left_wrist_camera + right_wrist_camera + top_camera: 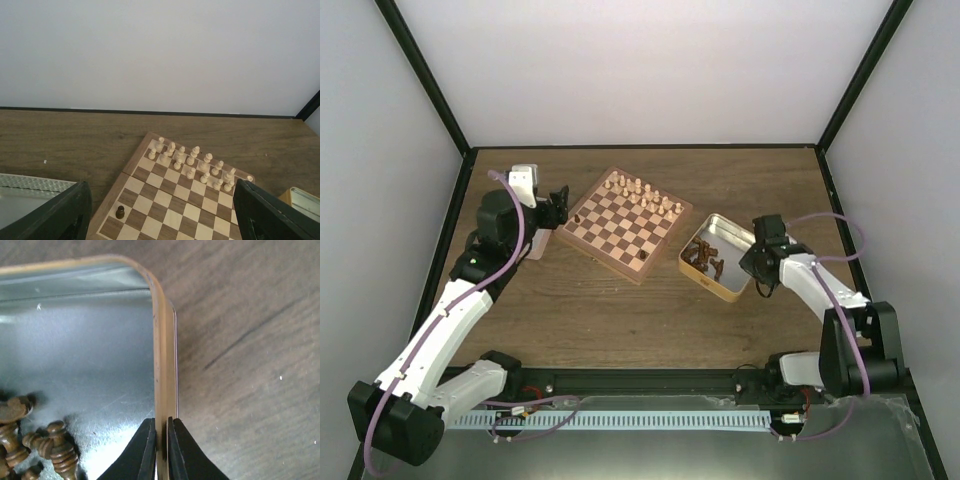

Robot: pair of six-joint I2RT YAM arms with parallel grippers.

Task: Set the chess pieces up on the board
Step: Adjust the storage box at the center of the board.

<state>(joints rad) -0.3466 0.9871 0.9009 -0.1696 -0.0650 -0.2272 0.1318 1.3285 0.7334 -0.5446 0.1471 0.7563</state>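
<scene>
The board lies at the table's middle, with pale pieces in two rows at its far side. One dark chess piece stands by the board's left corner and another near its front edge. Several more dark pieces lie in a metal tin right of the board. My left gripper hovers open and empty over the board's left edge; the left wrist view shows the dark pawn between its fingers. My right gripper is shut on the tin's rim, beside dark pieces.
A second metal tin lies left of the board's border, under my left arm. Black frame posts and white walls enclose the table. Bare wood shows in front of the board and to the tin's right.
</scene>
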